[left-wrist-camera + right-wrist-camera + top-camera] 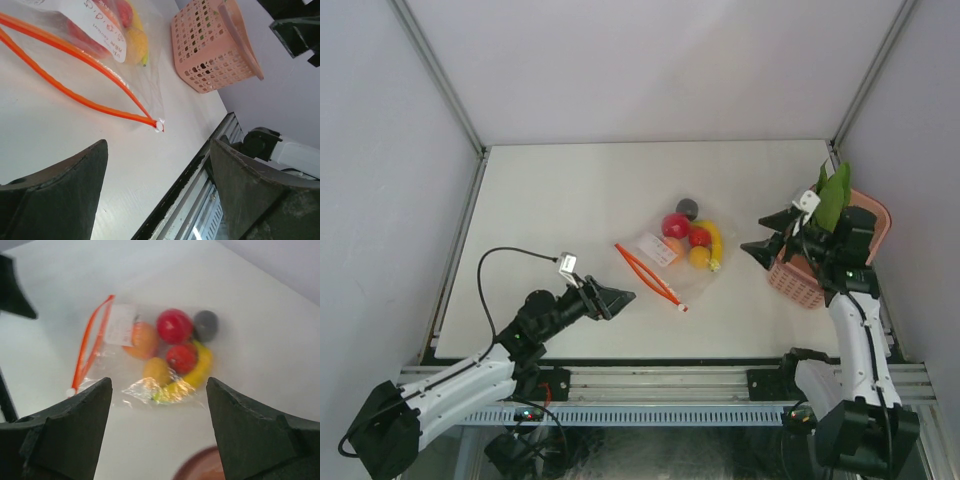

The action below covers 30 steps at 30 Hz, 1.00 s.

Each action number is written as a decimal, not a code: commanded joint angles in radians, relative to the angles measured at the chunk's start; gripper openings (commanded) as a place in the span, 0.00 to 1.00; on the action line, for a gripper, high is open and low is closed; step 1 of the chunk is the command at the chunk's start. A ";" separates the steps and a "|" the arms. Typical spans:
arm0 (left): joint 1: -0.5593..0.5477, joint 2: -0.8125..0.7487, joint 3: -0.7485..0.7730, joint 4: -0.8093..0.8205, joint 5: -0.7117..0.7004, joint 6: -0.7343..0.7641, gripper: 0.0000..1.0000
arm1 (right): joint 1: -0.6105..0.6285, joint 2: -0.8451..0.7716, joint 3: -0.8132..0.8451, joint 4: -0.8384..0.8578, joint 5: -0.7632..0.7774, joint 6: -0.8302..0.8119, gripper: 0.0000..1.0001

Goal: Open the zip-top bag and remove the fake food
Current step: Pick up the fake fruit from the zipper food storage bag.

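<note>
The left fingers [617, 297] are wide apart, with nothing between them. They sit low over the desk [550, 200] at the near left and point at the zip-top bag [680, 275]. The near corner of the bag's orange zipper strip [650, 271] lies just past their tips and does not touch them. The right fingers [763, 238] are apart too and hold nothing. They hang in the air to the right of the bag, well apart from it.

The clear, crinkly bag lies flat around the middle of the desk, between the two arms. Its zipper strip runs along the left edge. In the left wrist view the two orange lines of the strip stand apart and only meet at the near corner, so the mouth is open. A small white label [656, 249] sits just beside the strip.

The fake food [692, 240] is bunched at the right side of the bag. There are two red balls, two orange ones, a yellow banana [714, 240] and a dark ball [688, 208]. The dark ball is at the far edge, and I cannot tell if it is in the bag or just beside it.

A pink basket [798, 282] stands at the right edge of the desk, just behind the right fingers. A long green leafy vegetable [834, 196] sticks up out of it.
</note>
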 commanded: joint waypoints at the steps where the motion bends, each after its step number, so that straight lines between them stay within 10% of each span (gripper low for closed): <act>1: 0.005 0.005 0.022 -0.031 -0.016 0.030 0.85 | 0.148 -0.013 0.089 -0.165 -0.095 -0.359 0.76; 14: 0.007 0.037 0.053 -0.081 -0.057 0.108 0.53 | 0.602 0.404 0.474 -0.572 0.122 -1.078 0.82; 30: 0.011 0.102 0.028 0.011 -0.104 0.166 0.54 | 0.707 0.722 0.645 -0.619 0.228 -1.169 0.76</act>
